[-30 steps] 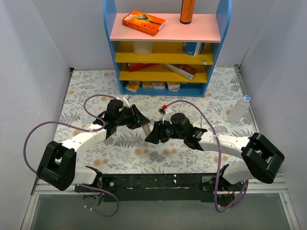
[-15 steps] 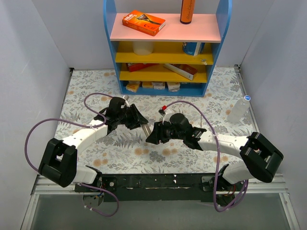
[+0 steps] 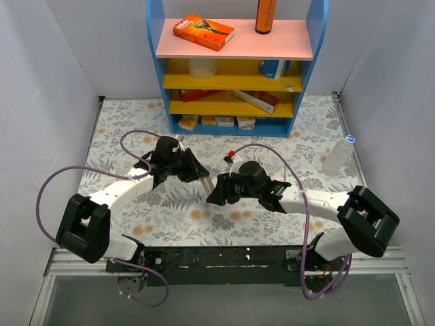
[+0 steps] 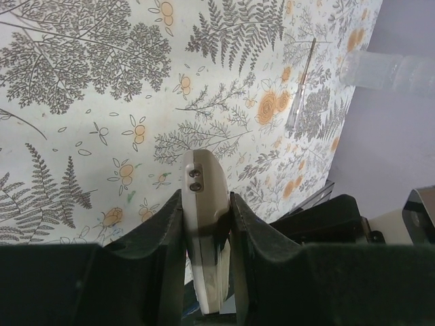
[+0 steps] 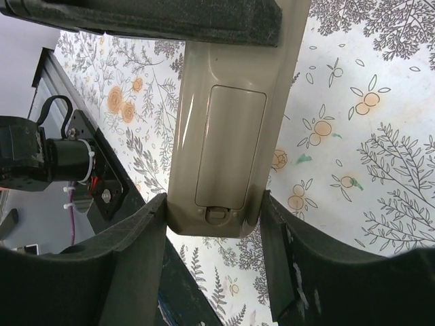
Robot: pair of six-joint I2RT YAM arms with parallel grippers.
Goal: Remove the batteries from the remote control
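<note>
The top camera looks steeply down from high behind the robot, over the whole bench (image 3: pixel 115 129) as far as the shelf (image 3: pixel 234 39). Each wrist camera sits close behind its own claw, the left claw (image 4: pixel 206 204) and the right claw (image 5: pixel 212 200), facing the bench. All three views share the remote (image 5: pixel 224 129) that both claws pinch.

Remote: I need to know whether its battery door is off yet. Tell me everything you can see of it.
The remote is a slim beige-grey plastic bar, smooth and slightly glossy. Its rectangular battery cover is still shut and flush, with a small latch tab at one end, so no batteries show. Two small screws sit in the rounded far end. It is held in the air. The left tool clamps it edge-on, and the right tool has its fingers against both long edges near the tab.
</note>
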